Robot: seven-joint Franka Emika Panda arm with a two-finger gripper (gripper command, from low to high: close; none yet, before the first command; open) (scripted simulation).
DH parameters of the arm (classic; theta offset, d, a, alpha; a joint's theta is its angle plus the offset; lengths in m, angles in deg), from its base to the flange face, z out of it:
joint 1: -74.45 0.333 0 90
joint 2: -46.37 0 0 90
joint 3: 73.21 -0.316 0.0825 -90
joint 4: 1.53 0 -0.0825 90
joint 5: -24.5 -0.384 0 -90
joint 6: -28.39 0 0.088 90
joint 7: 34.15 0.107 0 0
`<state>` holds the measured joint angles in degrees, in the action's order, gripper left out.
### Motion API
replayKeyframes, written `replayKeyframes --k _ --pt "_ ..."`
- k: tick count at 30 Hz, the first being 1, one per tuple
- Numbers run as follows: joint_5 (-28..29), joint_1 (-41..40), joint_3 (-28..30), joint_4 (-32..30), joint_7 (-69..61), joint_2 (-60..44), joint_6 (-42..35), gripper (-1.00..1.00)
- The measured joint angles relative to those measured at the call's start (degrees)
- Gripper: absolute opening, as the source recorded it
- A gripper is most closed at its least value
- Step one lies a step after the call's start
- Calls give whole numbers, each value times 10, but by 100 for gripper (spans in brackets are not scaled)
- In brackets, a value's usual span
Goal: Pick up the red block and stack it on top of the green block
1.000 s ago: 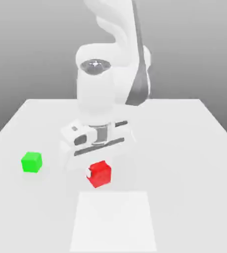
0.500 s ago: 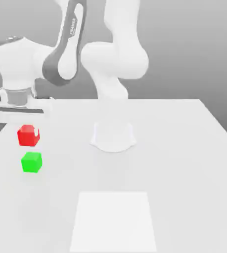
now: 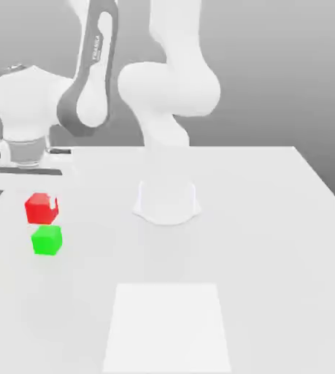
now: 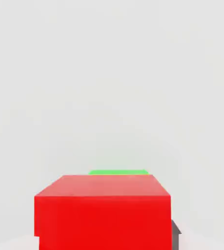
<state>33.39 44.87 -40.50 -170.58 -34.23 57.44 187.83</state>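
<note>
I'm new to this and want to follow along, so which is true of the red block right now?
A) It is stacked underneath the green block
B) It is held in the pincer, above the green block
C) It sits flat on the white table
B: the pincer is closed on the red block, which hangs above the green block.

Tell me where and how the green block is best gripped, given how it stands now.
Best, I judge, by two opposite upright side faces of the green block, fingers coming down from above: it is a plain cube sitting flat on the table, with smooth parallel sides. The red block, held just above it, would need to move away first.
</note>
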Motion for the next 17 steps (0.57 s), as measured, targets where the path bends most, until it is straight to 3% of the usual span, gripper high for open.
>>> replayKeyframes --k 17 --pt "-98 54 25 1 -67 -85 70 -100"
